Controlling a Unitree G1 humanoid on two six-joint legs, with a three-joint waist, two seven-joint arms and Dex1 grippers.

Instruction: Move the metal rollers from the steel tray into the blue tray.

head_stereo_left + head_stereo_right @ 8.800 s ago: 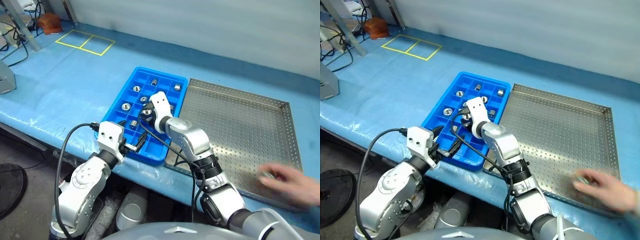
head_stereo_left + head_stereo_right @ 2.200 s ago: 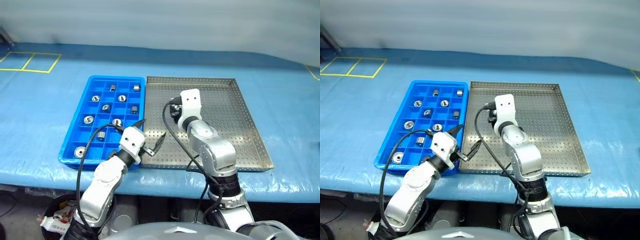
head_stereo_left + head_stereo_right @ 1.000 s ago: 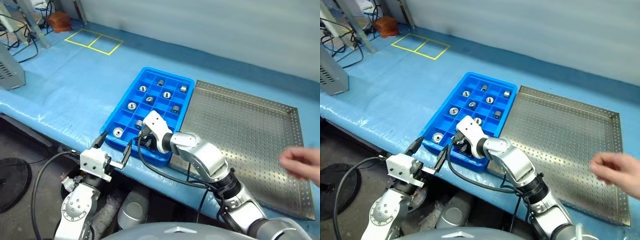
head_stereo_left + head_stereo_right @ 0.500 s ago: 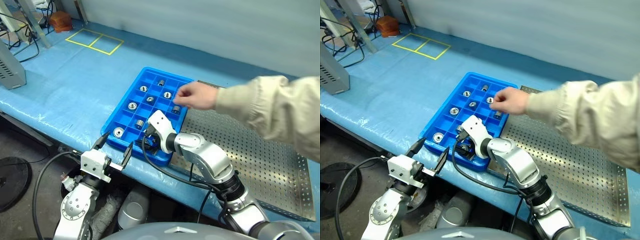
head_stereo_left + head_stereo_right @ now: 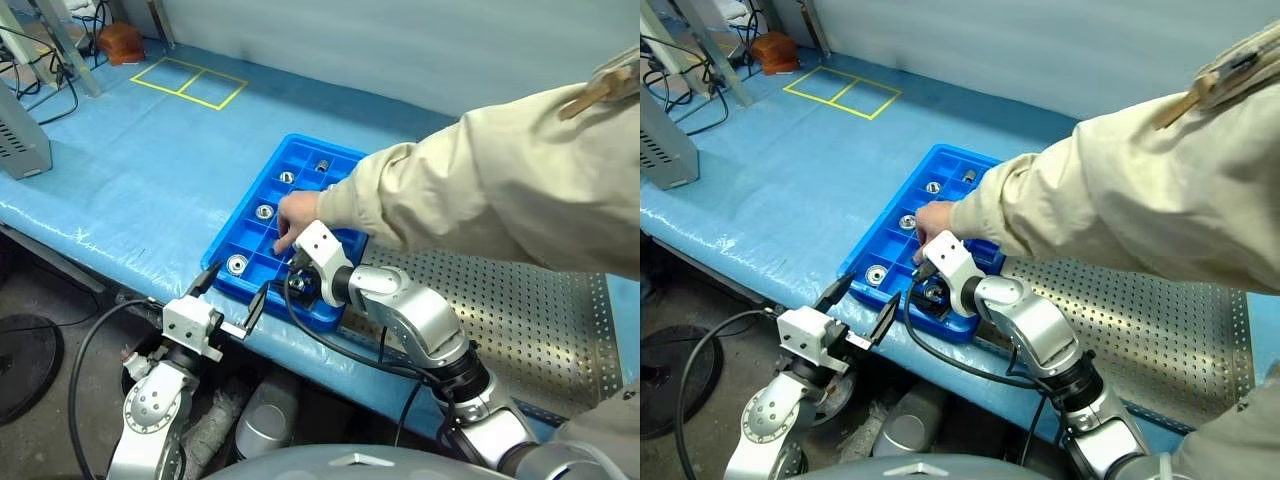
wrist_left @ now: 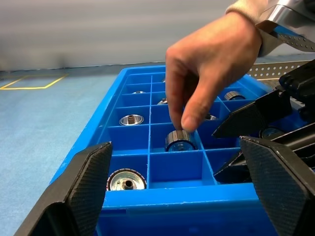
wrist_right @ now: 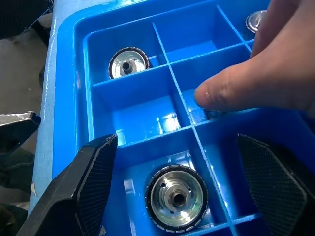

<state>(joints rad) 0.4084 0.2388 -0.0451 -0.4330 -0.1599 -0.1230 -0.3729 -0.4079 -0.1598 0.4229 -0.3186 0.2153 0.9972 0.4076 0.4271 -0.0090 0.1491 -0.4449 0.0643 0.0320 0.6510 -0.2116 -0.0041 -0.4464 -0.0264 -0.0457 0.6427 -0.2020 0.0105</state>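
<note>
A bright blue plastic tray (image 5: pixel 232 246) with a grid of square compartments lies on the blue-covered table (image 5: pixel 130 170), just beside a silvery perforated steel tray (image 5: pixel 530 330) on its right. Small shiny metal rollers (image 5: pixel 265 211) sit in several compartments of the blue tray. A person's hand (image 5: pixel 292 215) in a beige sleeve (image 5: pixel 470 200) reaches over the blue tray and pinches one roller (image 6: pixel 180 140) lying on its side in a compartment. The right gripper (image 7: pixel 172 162) hangs over the tray's near edge, fingers apart, above a flanged roller (image 7: pixel 175 197) resting in its compartment. The left gripper (image 5: pixel 230 298) hovers just off the tray's near rim, fingers spread wide and empty.
</note>
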